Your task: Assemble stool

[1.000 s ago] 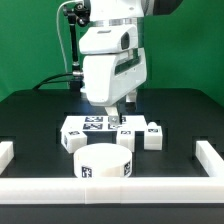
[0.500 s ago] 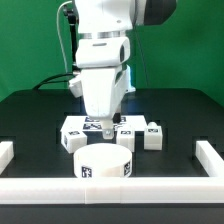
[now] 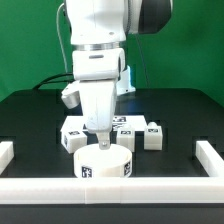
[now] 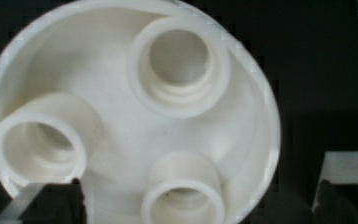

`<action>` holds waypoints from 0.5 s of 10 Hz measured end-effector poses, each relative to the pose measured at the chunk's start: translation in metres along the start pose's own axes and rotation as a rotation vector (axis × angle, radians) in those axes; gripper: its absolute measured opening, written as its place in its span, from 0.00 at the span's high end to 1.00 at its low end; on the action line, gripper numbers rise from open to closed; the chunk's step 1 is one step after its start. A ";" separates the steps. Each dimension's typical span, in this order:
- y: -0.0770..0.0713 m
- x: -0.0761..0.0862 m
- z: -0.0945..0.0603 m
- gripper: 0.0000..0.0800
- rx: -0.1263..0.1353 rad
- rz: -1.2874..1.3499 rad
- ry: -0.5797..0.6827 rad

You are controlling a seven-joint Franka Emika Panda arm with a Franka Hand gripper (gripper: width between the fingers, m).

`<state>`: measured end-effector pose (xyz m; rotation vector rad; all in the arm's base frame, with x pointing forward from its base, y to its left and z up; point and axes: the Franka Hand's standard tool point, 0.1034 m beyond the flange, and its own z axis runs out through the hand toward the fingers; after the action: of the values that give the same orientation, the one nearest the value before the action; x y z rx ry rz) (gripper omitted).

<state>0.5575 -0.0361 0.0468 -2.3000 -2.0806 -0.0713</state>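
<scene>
Nearest, just behind the front border rail (image 3: 110, 190): the seat (image 3: 104, 165), flat on the black table (image 3: 30, 115), its three sockets facing up in the wrist view. Directly over it, the gripper (image 3: 102, 138), fingers (image 4: 345, 172) spread wide but not fully, holding nothing; touching the disc or not, cannot tell. Likely trouble: descending off-centre, catching the rim with a fingertip and tipping or shoving the seat toward the rail; or closing on the round wall and slipping off. Just behind, a row of legs (image 3: 130, 128), close enough to get clipped on the way down or up. Well apart at either side, the side rails (image 3: 210, 152).
</scene>
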 end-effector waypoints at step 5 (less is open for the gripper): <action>-0.019 -0.014 0.020 0.19 0.038 -0.037 0.004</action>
<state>0.5377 -0.0471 0.0257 -2.2385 -2.1036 -0.0371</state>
